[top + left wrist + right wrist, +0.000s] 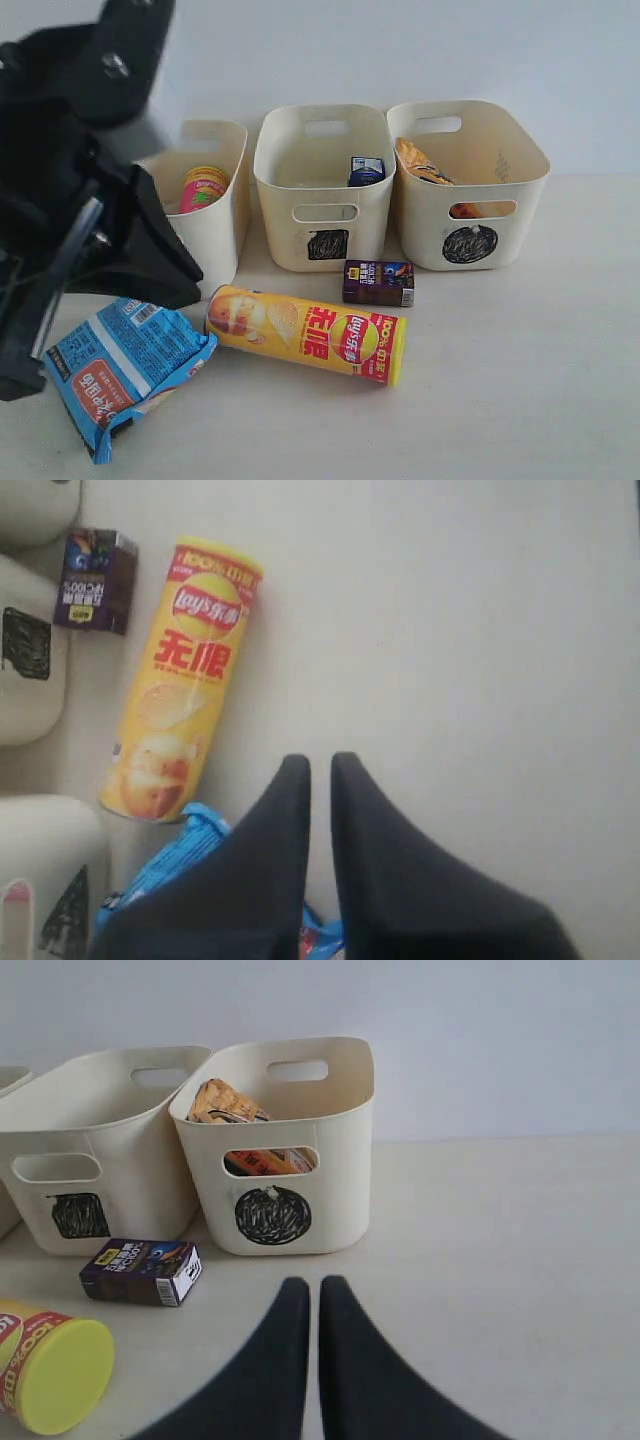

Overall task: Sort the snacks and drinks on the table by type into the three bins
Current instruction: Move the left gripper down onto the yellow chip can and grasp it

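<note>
Three bins in a row toward 12 o'clock on the table [520,380].
Left bin [215,135]: pink tube [203,187], standing upright.
Middle bin [280,240], black square scribble: small carton [366,171] with blue top, near the 3 o'clock wall.
Right bin [430,225], black circle scribble: orange bag [420,162], tucked toward the 9 o'clock side.

Loose on the table:
- Yellow tube [305,335], lying flat at 6 o'clock of the middle bin. Long axis roughly 10 to 4, yellow lid end toward 4.
- Dark brown carton [378,283], on its side at 1 o'clock of the yellow tube. Long axis 9 to 3.
- Blue packet [125,365], at 8 o'clock of the yellow tube, just beside its base end; contact unclear.

Left gripper [320,765]: fingers closed together, empty, above the blue packet's edge.
Right gripper [308,1288]: closed, empty, over bare table, facing the right bin.
</note>
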Robot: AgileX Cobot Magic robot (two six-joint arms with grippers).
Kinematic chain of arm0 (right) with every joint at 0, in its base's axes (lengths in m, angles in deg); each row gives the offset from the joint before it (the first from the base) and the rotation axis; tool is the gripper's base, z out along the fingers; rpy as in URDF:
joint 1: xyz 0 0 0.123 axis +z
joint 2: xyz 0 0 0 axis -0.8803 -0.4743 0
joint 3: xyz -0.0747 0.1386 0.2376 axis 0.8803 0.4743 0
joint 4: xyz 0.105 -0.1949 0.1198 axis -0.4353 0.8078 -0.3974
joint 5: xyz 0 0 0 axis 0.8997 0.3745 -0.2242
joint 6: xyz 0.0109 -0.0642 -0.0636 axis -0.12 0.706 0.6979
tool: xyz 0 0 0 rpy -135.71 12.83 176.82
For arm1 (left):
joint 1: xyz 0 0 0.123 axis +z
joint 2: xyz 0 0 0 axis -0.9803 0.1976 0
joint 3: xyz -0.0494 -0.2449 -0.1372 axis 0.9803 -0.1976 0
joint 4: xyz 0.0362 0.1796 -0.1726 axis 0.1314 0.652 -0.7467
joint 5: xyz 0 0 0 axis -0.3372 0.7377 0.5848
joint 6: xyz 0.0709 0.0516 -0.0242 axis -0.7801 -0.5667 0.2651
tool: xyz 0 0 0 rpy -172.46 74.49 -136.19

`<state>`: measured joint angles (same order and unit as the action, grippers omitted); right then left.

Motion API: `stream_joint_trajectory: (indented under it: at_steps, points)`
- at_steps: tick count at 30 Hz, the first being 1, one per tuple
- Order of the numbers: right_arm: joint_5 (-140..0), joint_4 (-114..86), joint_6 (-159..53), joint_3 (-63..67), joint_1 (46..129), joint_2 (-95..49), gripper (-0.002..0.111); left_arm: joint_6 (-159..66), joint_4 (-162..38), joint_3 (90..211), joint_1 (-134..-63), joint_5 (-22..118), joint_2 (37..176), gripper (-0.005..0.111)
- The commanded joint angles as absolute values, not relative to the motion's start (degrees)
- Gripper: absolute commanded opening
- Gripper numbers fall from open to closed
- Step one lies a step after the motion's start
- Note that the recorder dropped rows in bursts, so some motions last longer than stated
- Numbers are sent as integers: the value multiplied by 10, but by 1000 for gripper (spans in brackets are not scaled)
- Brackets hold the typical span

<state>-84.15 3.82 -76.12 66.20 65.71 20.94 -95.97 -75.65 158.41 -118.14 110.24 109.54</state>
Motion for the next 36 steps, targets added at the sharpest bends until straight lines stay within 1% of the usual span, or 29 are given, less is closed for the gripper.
stream_joint_trajectory:
  at_steps: [1,2,5,8,10,19,36]
  points:
    - [-847,42,-760,664,656,207,1,-942,-653,1582,-1229,1053,1147,26]
    - [-847,42,-760,664,656,207,1,-942,-638,1582,-1233,1035,1165,35]
    - [-847,42,-761,664,656,207,1,-942,-602,1582,-1233,975,1227,73]
    - [-847,42,-761,664,656,207,1,-942,-577,1582,-1233,955,1262,83]
    - [-847,42,-761,664,656,207,1,-942,-560,1582,-1233,924,1295,86]
    - [-849,42,-761,664,656,207,1,-960,-551,1582,-1233,796,1371,86]
    - [-849,42,-761,664,656,207,1,-996,-534,1582,-1232,691,1484,86]
